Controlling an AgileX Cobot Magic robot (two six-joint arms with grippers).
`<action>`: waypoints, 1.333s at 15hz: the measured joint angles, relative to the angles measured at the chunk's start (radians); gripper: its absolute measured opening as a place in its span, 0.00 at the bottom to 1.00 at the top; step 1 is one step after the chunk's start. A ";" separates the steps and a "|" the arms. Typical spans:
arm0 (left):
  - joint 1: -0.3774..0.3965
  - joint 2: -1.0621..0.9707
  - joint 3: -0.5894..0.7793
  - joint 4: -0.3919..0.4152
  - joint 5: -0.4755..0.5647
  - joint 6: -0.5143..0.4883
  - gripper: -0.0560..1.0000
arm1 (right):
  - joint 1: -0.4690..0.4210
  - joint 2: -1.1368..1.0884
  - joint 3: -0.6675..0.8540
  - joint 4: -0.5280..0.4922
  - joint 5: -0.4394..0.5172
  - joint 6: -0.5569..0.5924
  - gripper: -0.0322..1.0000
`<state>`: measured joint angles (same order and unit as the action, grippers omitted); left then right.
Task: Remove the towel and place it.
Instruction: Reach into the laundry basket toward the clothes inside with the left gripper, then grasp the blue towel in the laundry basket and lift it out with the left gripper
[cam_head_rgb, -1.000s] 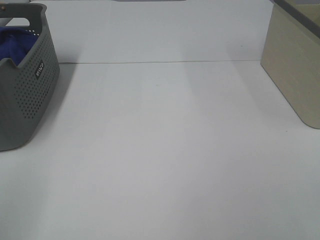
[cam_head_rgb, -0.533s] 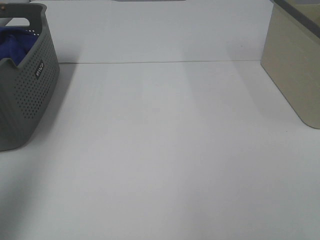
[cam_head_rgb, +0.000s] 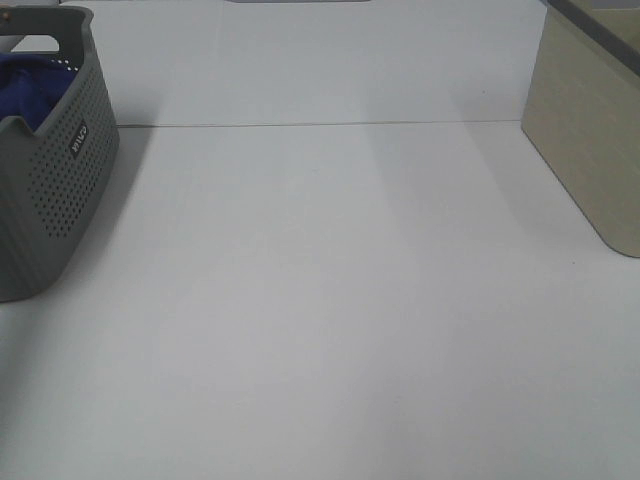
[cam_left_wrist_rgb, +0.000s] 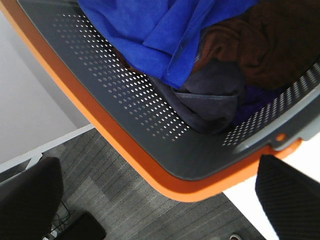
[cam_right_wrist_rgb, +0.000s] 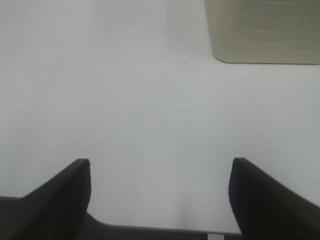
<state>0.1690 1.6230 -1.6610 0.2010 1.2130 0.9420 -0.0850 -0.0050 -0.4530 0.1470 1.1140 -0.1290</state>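
Lab or office workspace, plain white table (cam_head_rgb: 330, 300), grey carpet-tile floor (cam_left_wrist_rgb: 127, 197)

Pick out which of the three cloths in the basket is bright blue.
The towel: it alone is vivid blue, while the brown cloth and the dark grey cloth beside it are dull and dark.

Towel (cam_left_wrist_rgb: 150, 30) in basket (cam_head_rgb: 60, 180), table's (cam_head_rgb: 330, 300) left

Grey perforated plastic basket (cam_head_rgb: 60, 200) at the tabletop's left edge, cropped by the frame, its wall hiding most of the royal-blue fuzzy towel (cam_head_rgb: 25, 92), white lettering (cam_head_rgb: 80, 139) on that wall too small to read; beige smooth-sided box (cam_head_rgb: 590, 130) at the right edge likewise cropped.
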 joint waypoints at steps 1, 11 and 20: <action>0.012 0.064 -0.029 0.005 -0.001 0.026 0.99 | 0.000 0.000 0.000 0.000 0.000 0.000 0.75; 0.012 0.519 -0.165 0.128 -0.112 0.127 0.99 | 0.000 0.000 0.000 0.001 0.000 0.000 0.75; -0.012 0.620 -0.204 0.099 -0.126 0.161 0.65 | 0.000 0.000 0.000 0.001 0.000 0.000 0.75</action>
<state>0.1570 2.2430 -1.8650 0.3000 1.0870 1.1030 -0.0850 -0.0050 -0.4530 0.1480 1.1140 -0.1290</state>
